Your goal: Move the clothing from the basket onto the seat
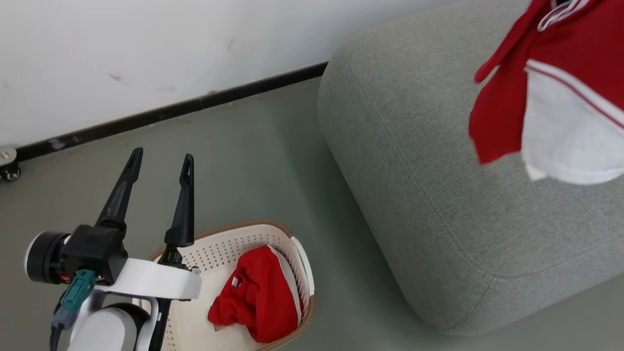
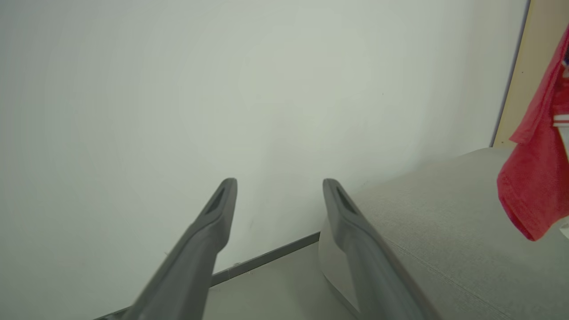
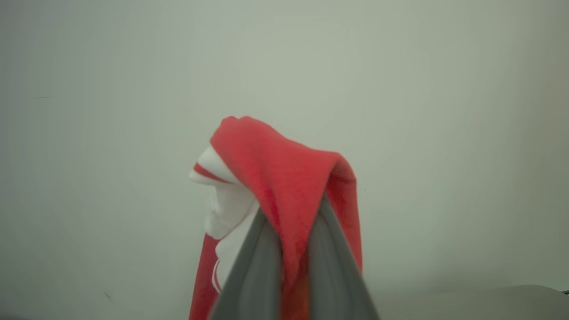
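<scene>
The held garment [image 1: 560,97], red with a white panel, hangs at the upper right of the head view, above the seat [image 1: 438,195]. It appears to hang free of the cushion, and its upper part runs out of frame. In the right wrist view the right tool [image 3: 291,226] is clenched on a fold of this garment, with fabric draped over both fingers. The second garment [image 1: 258,297] lies bunched in the basket [image 1: 229,243] at the lower centre, against the wall on the frame's right. The left tool [image 1: 162,156] is released, jaws wide with nothing between them, at the lower left above the basket's left rim. Risks: the grip takes only a pinched fold, so the cloth may slip out early. Fabric lying over the fingers may cling when the tool lets go. A release near the seat's rounded left edge could let the garment slide to the floor [image 1: 253,161]. Open room: the seat top is broad below the garment, a strip of floor separates basket and seat, and the wall [image 1: 146,48] closes the upper left.
</scene>
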